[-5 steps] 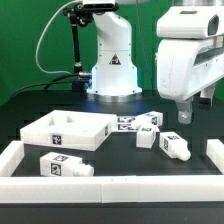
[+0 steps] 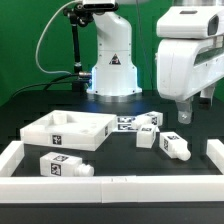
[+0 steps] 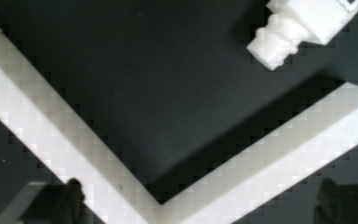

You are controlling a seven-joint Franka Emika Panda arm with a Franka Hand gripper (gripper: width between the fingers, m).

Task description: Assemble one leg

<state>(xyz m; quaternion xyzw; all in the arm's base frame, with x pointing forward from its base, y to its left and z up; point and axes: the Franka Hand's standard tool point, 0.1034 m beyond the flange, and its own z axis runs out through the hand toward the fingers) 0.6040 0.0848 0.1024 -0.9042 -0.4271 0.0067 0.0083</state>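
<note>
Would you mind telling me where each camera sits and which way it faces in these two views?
Exterior view: off the arm, across the table from the robot base, facing it over the white panel and legs; the arm's wrist and gripper show at the exterior view's right.
Wrist view: on the wrist, looking down at the dark table and a border wall corner; both fingertips show, spread apart.
Shared: the border wall and probably the leg nearest the gripper.
</note>
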